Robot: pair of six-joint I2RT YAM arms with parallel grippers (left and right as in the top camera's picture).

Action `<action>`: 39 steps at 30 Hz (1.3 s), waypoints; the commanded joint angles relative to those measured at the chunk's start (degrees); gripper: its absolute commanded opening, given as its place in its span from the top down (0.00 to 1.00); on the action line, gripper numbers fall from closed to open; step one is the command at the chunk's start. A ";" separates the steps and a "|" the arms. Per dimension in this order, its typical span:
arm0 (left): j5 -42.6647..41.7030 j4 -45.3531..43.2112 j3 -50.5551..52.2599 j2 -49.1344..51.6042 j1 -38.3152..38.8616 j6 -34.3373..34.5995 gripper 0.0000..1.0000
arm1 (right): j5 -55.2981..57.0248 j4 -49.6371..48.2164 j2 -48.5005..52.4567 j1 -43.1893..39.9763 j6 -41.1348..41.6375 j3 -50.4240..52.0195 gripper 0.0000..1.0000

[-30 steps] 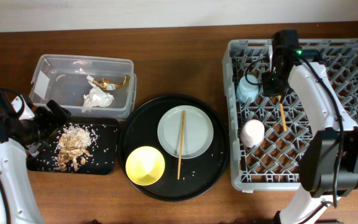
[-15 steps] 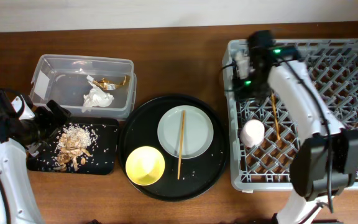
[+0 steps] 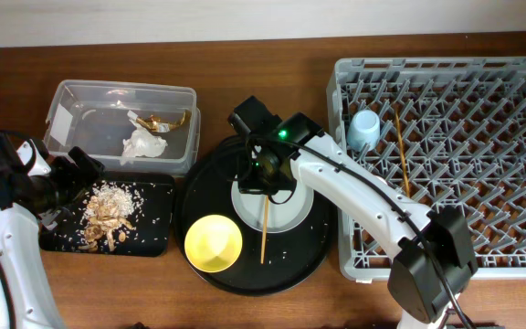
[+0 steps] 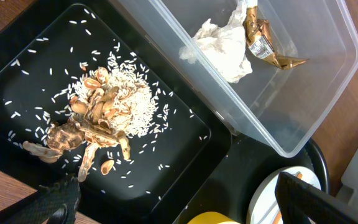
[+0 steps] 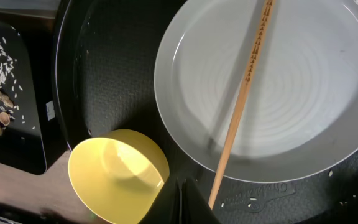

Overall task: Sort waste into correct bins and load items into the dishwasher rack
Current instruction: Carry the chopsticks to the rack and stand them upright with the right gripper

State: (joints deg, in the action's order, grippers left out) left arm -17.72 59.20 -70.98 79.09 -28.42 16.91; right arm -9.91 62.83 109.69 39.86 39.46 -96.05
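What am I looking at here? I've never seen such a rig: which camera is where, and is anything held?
Two white robot arms with two-finger grippers work at a table. One picture looks down from above; the others come from each wrist. The left gripper is open near a shallow black rectangular tray of beige food scraps. The right gripper, shut and empty, hangs over a pale round plate bearing a brown wooden chopstick, beside a yellow bowl. A clear plastic tub holds a crumpled white napkin and gold foil wrapper. The grey plastic rack holds a light-blue cup and another chopstick.
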 commanded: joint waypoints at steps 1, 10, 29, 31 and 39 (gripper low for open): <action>0.17 0.04 0.07 -0.02 -0.24 0.17 0.01 | 1.60 0.22 0.48 0.31 1.53 -0.35 0.94; 0.17 0.04 0.07 -0.02 -0.24 0.17 0.01 | 7.17 -10.60 1.44 0.31 11.87 15.93 0.64; 0.17 0.04 0.07 -0.02 -0.24 0.17 0.01 | 6.78 -7.52 -8.02 -6.67 -3.96 14.56 0.96; 0.17 0.04 0.07 -0.02 -0.24 0.15 0.01 | 8.68 -1.81 -12.37 -13.09 -21.84 9.22 0.96; 0.17 0.04 0.07 -0.02 -0.24 0.15 0.01 | 22.95 -3.82 -10.32 -40.17 -42.47 11.17 0.96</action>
State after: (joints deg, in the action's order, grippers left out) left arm -17.72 59.22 -70.98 79.09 -28.42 16.91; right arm 11.55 60.01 98.04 2.76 -2.02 -85.76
